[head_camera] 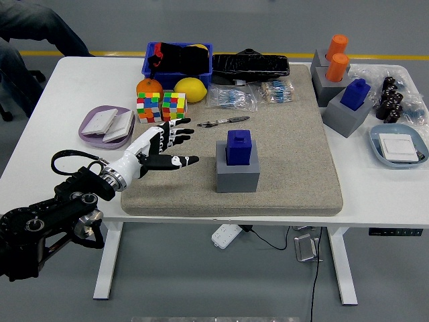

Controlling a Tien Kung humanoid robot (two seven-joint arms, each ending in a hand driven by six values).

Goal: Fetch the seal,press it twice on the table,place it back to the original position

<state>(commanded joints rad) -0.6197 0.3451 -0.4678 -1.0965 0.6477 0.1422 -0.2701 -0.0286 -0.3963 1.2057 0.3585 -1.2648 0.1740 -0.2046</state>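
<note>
The blue seal [238, 147] stands upright on its grey base [237, 174], just right of the left robot hand [163, 142], whose fingers are spread wide and empty.

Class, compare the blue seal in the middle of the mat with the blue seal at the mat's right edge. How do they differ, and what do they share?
The middle blue seal stands square-on in its grey holder; the right blue seal and its grey holder sit turned at an angle. The middle one stands alone near the robot's open left hand; the right one stands beside the orange seals. Both are blue, blocky and seated in grey holders.
</note>
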